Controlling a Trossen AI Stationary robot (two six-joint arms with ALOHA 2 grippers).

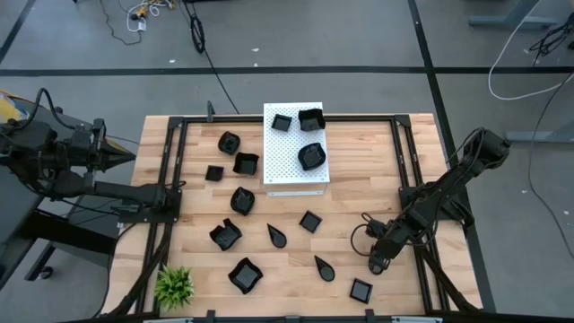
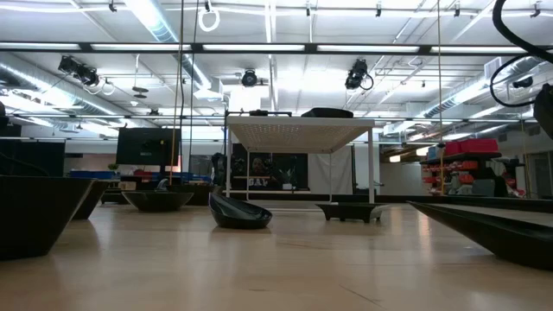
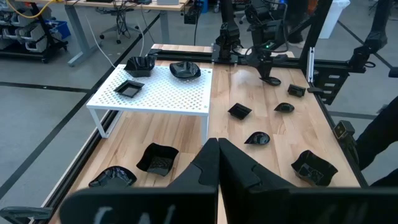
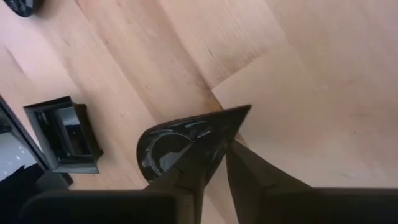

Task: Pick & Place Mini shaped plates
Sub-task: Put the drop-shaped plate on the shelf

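I have the right gripper (image 1: 378,263) low at the table's near right, its jaws apparently pinching a teardrop plate (image 4: 186,146). Left gripper (image 3: 217,163) waits, pressed together. Next: lift cleanly, carry toward the white board (image 1: 289,157).

No text, label, brand, number or sign is legible anywhere in these views, except a few large letters on a dark banner in the background.
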